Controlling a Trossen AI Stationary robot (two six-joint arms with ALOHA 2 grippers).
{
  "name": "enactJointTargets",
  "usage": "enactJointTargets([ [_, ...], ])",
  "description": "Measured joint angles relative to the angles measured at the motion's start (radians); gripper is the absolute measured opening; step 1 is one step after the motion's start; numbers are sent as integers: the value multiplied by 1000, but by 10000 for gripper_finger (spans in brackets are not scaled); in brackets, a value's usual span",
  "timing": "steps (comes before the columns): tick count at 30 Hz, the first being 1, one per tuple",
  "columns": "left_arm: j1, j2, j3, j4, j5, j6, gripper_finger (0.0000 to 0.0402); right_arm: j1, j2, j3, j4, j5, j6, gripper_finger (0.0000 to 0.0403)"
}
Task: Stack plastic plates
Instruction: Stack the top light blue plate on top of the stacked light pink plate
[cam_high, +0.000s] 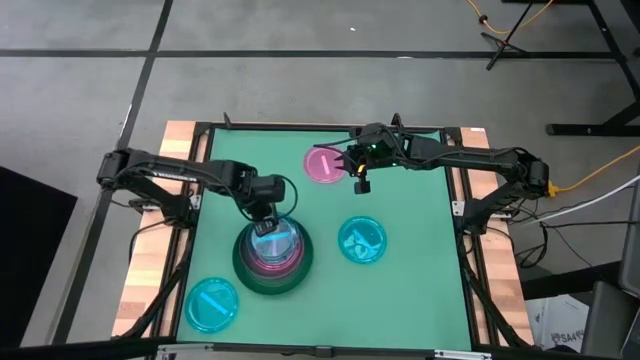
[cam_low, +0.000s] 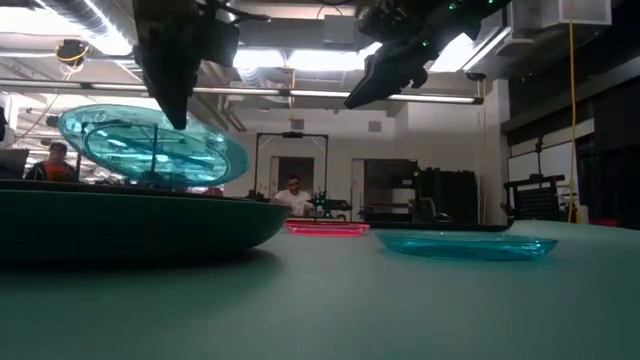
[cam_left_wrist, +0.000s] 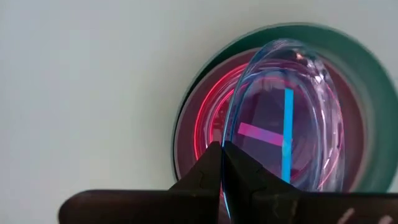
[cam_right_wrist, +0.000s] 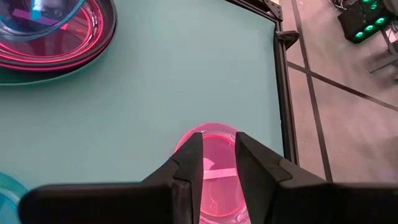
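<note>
- Plates: the stack (cam_high: 271, 257) stood near the front left of the green table (cam_high: 400, 290), a large dark green plate (cam_high: 243, 270) at the bottom with pink plates nested in it; three small ones lay apart, a cyan plate (cam_high: 211, 304) at the front left, a second cyan plate (cam_high: 361, 240) right of the stack, and a pink plate (cam_high: 323, 165) at the back.
- Left gripper (cam_high: 266, 218): jaws pinched shut on the rim of a small clear cyan plate (cam_left_wrist: 283, 118), held tilted over the stack, one edge high in the low view.
- Risk, release: judged from the tilt, a drop from this pose could let the held plate land on edge and slide off, or seat crooked in the pink plates below.
- Risk, grip: a thin rim hold on slick plastic might slip or swing before the plate was level.
- Right gripper (cam_right_wrist: 217, 163): jaws partly open and empty, poised above the pink plate at the back.
- Risk, pickup: that plate lay flat, so a descent slightly off its rim might push it toward the table edge (cam_right_wrist: 280, 93) rather than catch it.
</note>
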Motion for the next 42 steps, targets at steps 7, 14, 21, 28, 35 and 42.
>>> enactJointTargets([
  [7, -1, 54, 0, -1, 27, 1, 1, 0, 0, 0, 0, 0, 0, 83],
  [14, -17, 105, 0, 0, 31, 1, 1, 0, 0, 0, 0, 0, 0, 83],
  [21, -29, 139, 0, 2, 30, 0, 2, 0, 0, 0, 0, 0, 0, 83],
  [28, -49, 192, 0, 10, 26, 0, 13, 0, 0, 0, 0, 0, 0, 83],
  [35, -67, 248, 0, 25, 26, -2, 29, 0, 0, 0, 1, 0, 0, 83],
  [42, -69, 268, -1, 75, 25, -28, 61, 0, 0, 0, 1, 0, 0, 83],
])
